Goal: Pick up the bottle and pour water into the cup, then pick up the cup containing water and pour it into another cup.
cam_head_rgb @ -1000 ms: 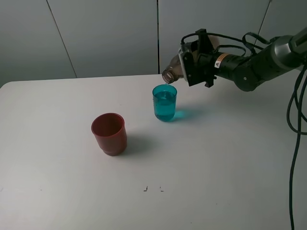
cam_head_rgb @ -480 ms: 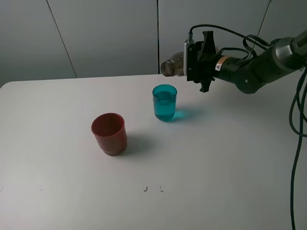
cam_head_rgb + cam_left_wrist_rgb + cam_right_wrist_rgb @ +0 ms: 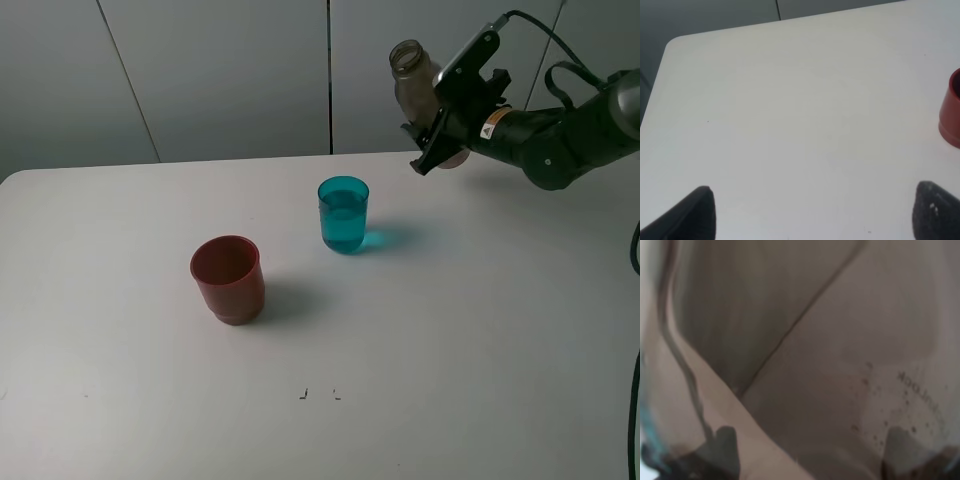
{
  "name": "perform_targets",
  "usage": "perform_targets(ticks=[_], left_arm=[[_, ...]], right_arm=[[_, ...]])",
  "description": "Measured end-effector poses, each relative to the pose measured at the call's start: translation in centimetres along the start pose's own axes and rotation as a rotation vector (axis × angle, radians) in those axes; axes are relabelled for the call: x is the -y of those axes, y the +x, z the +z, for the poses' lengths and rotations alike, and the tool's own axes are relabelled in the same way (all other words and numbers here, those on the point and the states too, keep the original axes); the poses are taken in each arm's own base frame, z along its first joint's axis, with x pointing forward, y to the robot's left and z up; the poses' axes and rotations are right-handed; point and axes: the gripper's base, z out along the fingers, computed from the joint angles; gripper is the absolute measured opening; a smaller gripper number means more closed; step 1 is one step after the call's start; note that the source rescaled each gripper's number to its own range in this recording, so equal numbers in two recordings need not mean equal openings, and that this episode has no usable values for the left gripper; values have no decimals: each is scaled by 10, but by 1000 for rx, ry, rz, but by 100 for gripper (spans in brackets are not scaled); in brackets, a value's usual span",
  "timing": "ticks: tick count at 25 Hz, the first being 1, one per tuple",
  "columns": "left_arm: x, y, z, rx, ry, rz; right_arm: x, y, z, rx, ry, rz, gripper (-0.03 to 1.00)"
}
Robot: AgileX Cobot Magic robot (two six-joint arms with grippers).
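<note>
The bottle [image 3: 415,80], just one, sat clenched in my right gripper [image 3: 445,115], mouth up, raised above the table [image 3: 450,330]. Two cups stood apart below: the cup [image 3: 343,215], teal, holding water, and another cup [image 3: 228,279], red. My left gripper [image 3: 817,212] hung spread, empty.

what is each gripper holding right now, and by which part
The right gripper holds the grey-brown bottle by its body, below the neck. The left gripper is open and holds nothing.
</note>
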Motion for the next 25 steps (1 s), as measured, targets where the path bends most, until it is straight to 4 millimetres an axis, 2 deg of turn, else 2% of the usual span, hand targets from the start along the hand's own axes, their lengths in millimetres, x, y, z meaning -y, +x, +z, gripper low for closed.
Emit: perform_targets(ticks=[3,5,9,15,19,25], left_arm=[[0,0,0,0,0,0],[0,0,0,0,0,0],[0,0,0,0,0,0],[0,0,0,0,0,-7],[0,0,0,0,0,-7],[0,0,0,0,0,-7]], right_arm=[[13,8,-3,-14,34,295,2],[22,13,-6,-18,59,432,2],[29,22,-8,-24,84,600,2],[20,41,-1,-34,72,635,2],[12,55,3,-67,58,562,2],[12,54,4,-37,56,442,2]])
